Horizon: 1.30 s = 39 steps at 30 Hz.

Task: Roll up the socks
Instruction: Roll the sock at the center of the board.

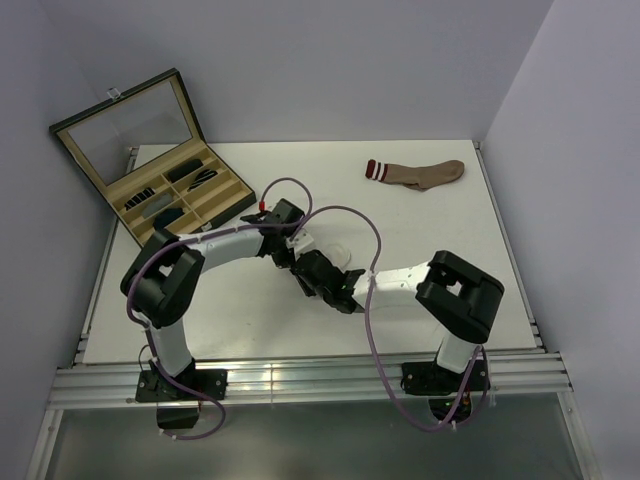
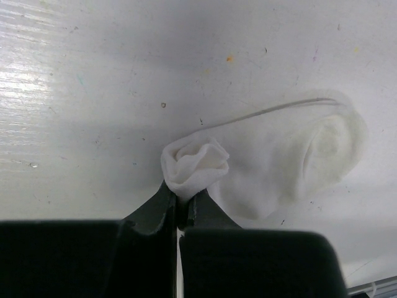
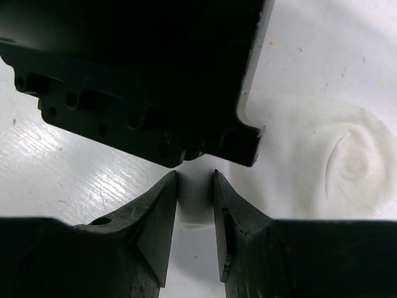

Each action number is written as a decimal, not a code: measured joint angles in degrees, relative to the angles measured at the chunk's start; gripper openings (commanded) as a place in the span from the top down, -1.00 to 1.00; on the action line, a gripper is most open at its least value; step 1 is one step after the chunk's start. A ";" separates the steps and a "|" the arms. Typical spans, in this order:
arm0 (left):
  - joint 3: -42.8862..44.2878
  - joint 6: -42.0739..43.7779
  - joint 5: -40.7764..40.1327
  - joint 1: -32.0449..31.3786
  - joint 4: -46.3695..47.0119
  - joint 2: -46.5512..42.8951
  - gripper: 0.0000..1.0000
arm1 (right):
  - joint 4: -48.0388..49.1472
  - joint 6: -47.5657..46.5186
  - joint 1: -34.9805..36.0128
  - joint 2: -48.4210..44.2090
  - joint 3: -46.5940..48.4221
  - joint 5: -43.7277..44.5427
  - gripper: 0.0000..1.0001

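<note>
- nearest, the two arms stand bolted at the near edge of the bench (image 1: 230, 330), the left one near the left corner and the right one near the right corner; both reach inward and meet around the middle of the bench.
- the right pincer (image 3: 195, 180) comes in low from the near side with its jaws narrow, a slim gap between them; white ribbed fabric fills that gap, but i cannot tell whether the jaws press on it.
- just beyond its tips, almost touching, the dark body of the left pincer (image 2: 182, 202) hangs over the same spot.
- the left pincer is closed to a hairline, its tips nipping the lower edge of the rolled end (image 2: 195, 162) of the white sock (image 2: 279, 161).
- the white sock lies on the middle of the bench: one end is wound into a small, loose, bud-like roll at the left pincer's tips, and the rest spreads flat away from the roll, ending in a rounded, puckered part.
- farther off, near the far right corner, a brown sock (image 1: 420, 173) with a red-and-white striped cuff lies flat, well apart from both arms.
- at the far left corner, partly over the bench's edge, sits an open box (image 1: 218, 205) with its glass lid (image 1: 130, 125) tilted up; dark things lie in several of its compartments, too small to tell apart.
</note>
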 measured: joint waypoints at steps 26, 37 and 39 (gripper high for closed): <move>-9.62 -5.11 -1.99 2.64 4.00 -8.61 -0.91 | 2.25 10.75 -15.82 -1.64 -2.78 -27.47 1.00; -19.17 -6.16 0.15 3.32 17.59 -17.79 -0.89 | 25.51 28.70 -30.10 4.94 -12.57 -55.98 1.00; -20.44 -5.95 1.07 3.13 20.39 -17.81 -0.87 | 31.78 32.94 -32.00 8.09 -13.75 -59.80 0.99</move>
